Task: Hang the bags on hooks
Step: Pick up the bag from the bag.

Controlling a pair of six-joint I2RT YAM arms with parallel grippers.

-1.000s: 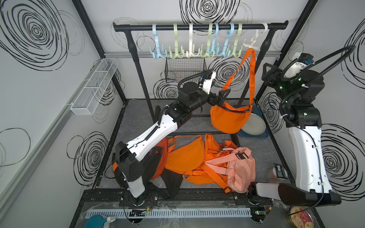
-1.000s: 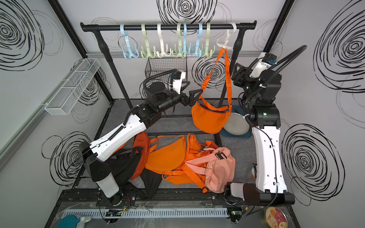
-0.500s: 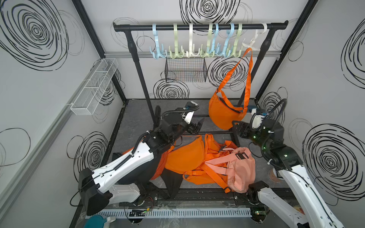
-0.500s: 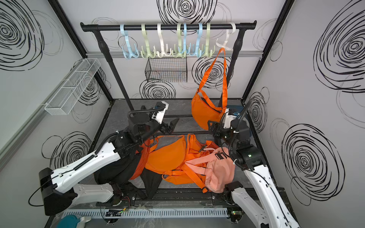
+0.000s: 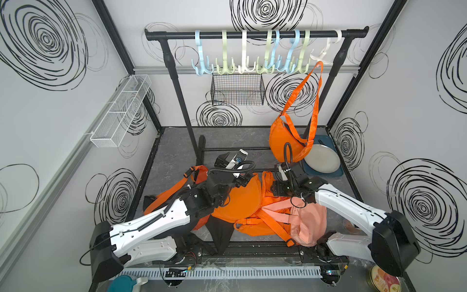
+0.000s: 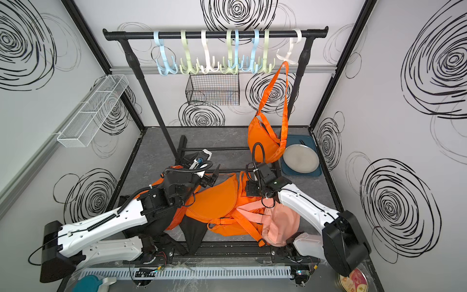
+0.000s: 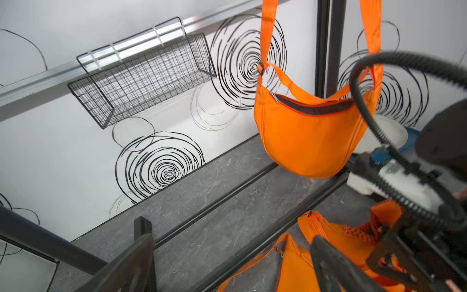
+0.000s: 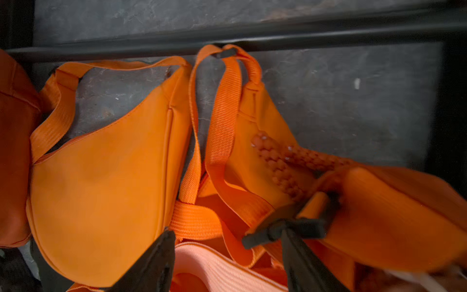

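Two robot arms crouch low over a heap of bags on the tabletop (image 5: 174, 154), beneath a rail (image 5: 177, 35) of coloured hooks (image 5: 225, 59). One orange bag (image 5: 284, 141) hangs by its strap from the white hook (image 5: 326, 51) at the rail's end, clear of both arms. The bags not yet hung lie in the heap: a crescent orange bag (image 5: 240, 199) between the arms, a second orange bag (image 8: 255, 151) just beside it, and a pink bag (image 5: 309, 218) under the right arm's wrist. The right gripper (image 8: 227, 235), jaws spread and pinching nothing that can be seen, hovers directly over the second bag's webbing strap (image 8: 222, 108). The strap's loop runs straight ahead of the gripper toward the rack's base bar (image 8: 303, 32). The left gripper (image 7: 231, 242), jaws wide apart and empty, sits at the crescent bag's far edge, pointing at the rack rather than down. The right arm looks the nearer to a strap. A pick-up likely turns on closing across that loop, not along it.
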